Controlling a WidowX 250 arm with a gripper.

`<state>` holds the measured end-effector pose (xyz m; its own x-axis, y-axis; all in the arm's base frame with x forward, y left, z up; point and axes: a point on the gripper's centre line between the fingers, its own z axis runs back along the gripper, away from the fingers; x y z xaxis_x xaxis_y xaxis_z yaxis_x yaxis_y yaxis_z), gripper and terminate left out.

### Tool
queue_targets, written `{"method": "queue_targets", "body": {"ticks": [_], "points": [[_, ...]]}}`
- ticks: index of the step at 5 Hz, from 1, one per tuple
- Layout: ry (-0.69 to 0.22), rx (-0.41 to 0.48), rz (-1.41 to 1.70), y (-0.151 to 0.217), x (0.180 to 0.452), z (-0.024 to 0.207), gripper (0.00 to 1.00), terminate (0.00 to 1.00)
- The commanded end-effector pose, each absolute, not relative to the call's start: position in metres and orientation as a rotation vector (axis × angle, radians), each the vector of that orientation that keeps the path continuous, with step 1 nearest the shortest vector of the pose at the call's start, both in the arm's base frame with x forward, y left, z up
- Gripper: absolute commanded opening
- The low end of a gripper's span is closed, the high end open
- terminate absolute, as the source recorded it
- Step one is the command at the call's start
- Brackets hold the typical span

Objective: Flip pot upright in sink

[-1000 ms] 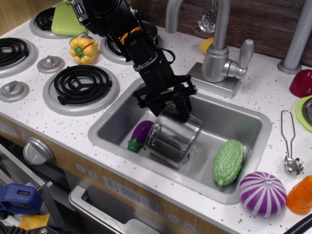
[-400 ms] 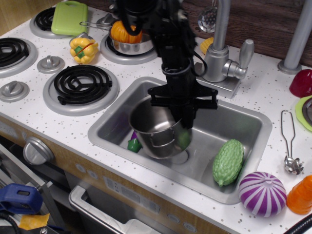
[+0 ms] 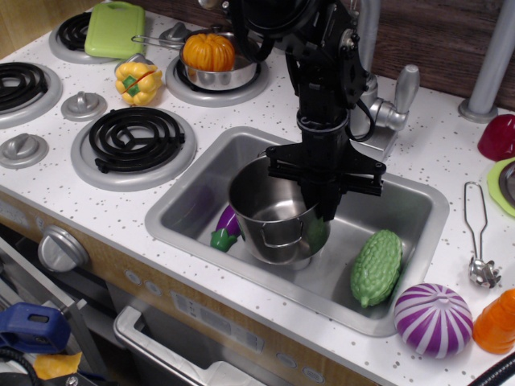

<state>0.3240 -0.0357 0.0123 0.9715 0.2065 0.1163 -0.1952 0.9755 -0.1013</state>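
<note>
The shiny steel pot point(image 3: 269, 219) stands in the grey sink point(image 3: 406, 211) with its opening facing up, left of the middle of the basin. A wire loop handle shows on its front wall. My black gripper point(image 3: 325, 206) comes straight down from above and is shut on the pot's right rim, one finger inside and one outside. I cannot tell whether the pot's base rests on the sink floor or hangs just above it.
A purple eggplant point(image 3: 226, 226) lies in the sink against the pot's left side. A green bumpy gourd point(image 3: 376, 267) lies at the sink's right. The faucet point(image 3: 367, 76) stands behind the arm. A purple striped vegetable point(image 3: 433, 319) sits on the counter at front right.
The pot was on its side a second ago; it has turned upright in my grip and shifted a little to the right. The arm now stands more vertical over the sink.
</note>
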Motion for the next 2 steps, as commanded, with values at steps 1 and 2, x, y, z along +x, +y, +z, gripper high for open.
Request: {"method": "queue_targets", "body": {"ticks": [1, 2], "points": [[-0.220, -0.101, 0.192, -0.0355, 0.3367, 0.0364, 1.00, 0.00], [-0.220, -0.101, 0.192, -0.0355, 0.3367, 0.0364, 1.00, 1.00]]}}
